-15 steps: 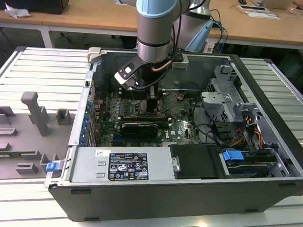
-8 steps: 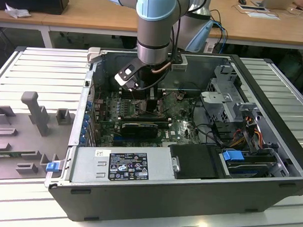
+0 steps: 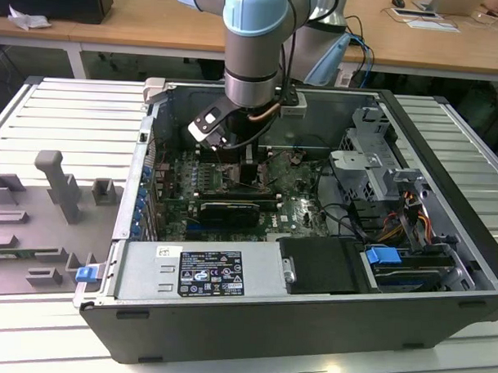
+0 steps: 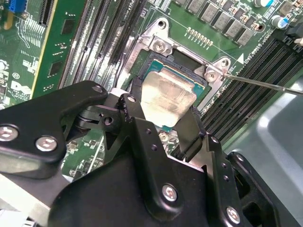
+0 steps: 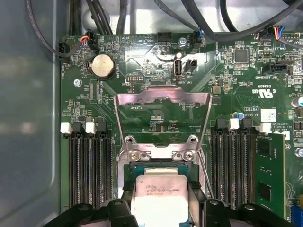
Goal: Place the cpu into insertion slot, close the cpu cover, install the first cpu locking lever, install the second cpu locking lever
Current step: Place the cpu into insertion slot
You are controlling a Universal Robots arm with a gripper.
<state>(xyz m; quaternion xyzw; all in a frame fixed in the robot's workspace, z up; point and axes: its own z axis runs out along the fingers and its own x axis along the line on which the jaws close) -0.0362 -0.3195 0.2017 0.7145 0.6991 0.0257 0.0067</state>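
Note:
The cpu [image 4: 168, 100], a pale silvery square chip, sits low over the insertion slot [image 4: 188, 66], tilted slightly against its silvery rim. My gripper [image 4: 165, 108] is shut on the cpu, one black finger [image 4: 135, 92] on each of two opposite edges. In the first wrist view the cpu [image 5: 158, 198] is between the fingers [image 5: 124, 208], just past the slot's screwed rim [image 5: 158, 153]. The cpu cover [image 5: 163, 97], a thin metal frame, stands swung up and open behind the slot. A thin locking lever [image 4: 265, 85] sticks out to one side. In the exterior view the gripper [image 3: 246, 166] reaches down into the computer case.
Long black memory slots [image 5: 90, 170] flank the socket on both sides [image 5: 232, 165]. A black graphics card [image 3: 232, 209] lies near the gripper. Cables [image 5: 189, 19] run along the case wall. The drive cage [image 3: 376, 170] and power supply [image 3: 201, 271] fill the case's other parts.

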